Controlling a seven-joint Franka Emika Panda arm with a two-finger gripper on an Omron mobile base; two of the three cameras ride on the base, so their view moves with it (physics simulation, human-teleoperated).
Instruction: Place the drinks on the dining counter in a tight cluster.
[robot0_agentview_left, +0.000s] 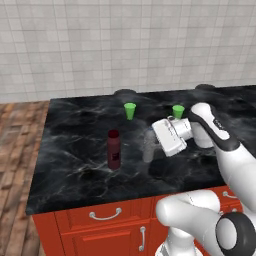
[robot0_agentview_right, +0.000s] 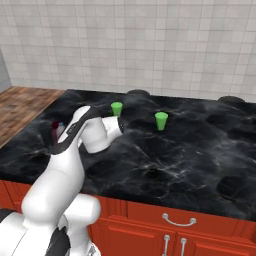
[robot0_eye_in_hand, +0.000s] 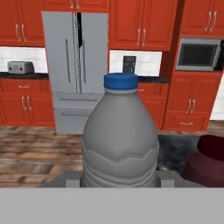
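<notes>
Nearest the hand camera, the small clear bottle with its blue cap is being gripped by the gripper, its body being pressed between the two jaws at the bottom of that view. The bottle's long axis is being kept upright, cap at twelve o'clock.

In the left base view the same bottle is being held at the end of the hand, low over the dining counter, though contact with the slab cannot be told. The dark-red bottle is being left standing upright at about nine o'clock from the held bottle, near it but apart. So, as a judgement, the coming move is being governed by that gap: the clear bottle is to be carried toward nine o'clock and set down just beside the red one.

Farther off, two green cups are being left near the back edge, at roughly twelve o'clock.
</notes>
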